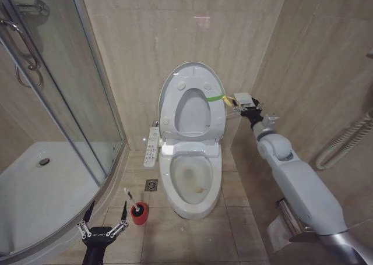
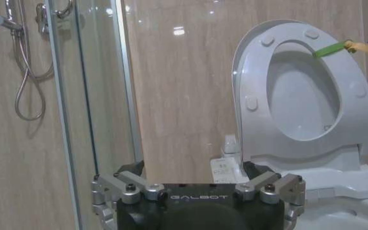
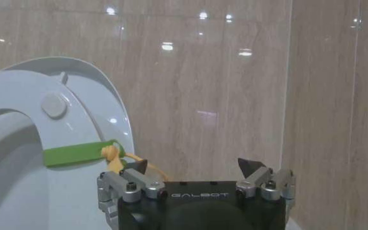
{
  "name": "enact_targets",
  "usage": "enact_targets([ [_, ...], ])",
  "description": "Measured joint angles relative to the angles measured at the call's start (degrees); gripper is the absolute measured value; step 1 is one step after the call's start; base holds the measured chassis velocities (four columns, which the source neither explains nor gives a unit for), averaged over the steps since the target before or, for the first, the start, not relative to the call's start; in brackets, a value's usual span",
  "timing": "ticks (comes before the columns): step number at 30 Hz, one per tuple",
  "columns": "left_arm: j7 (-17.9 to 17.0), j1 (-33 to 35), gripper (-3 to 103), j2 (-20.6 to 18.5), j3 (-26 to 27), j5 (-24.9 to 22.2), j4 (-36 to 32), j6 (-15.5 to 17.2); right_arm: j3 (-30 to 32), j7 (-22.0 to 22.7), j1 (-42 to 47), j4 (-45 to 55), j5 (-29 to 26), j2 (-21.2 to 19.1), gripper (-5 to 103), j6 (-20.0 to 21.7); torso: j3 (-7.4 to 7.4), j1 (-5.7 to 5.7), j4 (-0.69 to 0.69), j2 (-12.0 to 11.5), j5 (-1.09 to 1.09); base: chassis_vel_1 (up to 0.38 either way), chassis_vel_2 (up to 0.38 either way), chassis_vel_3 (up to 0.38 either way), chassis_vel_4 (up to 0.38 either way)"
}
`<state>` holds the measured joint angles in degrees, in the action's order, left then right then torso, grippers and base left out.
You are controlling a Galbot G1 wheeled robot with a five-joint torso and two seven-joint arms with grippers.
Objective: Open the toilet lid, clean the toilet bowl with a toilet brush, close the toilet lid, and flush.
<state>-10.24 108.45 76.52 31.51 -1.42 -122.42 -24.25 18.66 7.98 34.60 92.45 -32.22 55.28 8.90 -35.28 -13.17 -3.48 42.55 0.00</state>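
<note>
Low at the head view's near edge, the left gripper (image 1: 104,214) hovers with fingers spread beside the toilet brush (image 1: 133,201) in its red cup (image 1: 139,214). Best taken by the pale handle, lifted straight. Behind it the toilet lid (image 1: 192,102) stands upright over the toilet bowl (image 1: 189,180); the right gripper (image 1: 243,109), fingers apart, sits by the green strap (image 1: 216,97). Just left, the glass shower door (image 1: 87,96) crowds the reach.

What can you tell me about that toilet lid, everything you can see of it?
The toilet lid is a large oval of glossy white plastic, raised upright against the tiled wall with the ring seat up in front of it. Small round bumpers dot that ring. A green-yellow strap sits at its edge on the robot's right. The right pincer hovers open beside that strap, apparently not gripping it.
</note>
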Motion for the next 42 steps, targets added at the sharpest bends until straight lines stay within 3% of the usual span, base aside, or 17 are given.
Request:
enact_targets([
  [18,0.0,0.0,100,0.0,0.0,0.0,0.0,0.0,7.0,0.2,11.6,8.6,-2.4,-1.3,93,0.4,0.0,0.0,0.0,0.0,0.0,0.0,0.0,0.0,0.0],
  [31,0.0,0.0,100,0.0,0.0,0.0,0.0,0.0,10.6,2.6,22.4,17.7,-3.8,2.5,93,2.3,0.0,0.0,0.0,0.0,0.0,0.0,0.0,0.0,0.0],
  [42,0.0,0.0,100,0.0,0.0,0.0,0.0,0.0,13.0,2.7,29.9,20.6,-0.5,6.9,93,0.6,0.0,0.0,0.01,0.0,0.0,0.0,0.0,0.0,0.0],
])
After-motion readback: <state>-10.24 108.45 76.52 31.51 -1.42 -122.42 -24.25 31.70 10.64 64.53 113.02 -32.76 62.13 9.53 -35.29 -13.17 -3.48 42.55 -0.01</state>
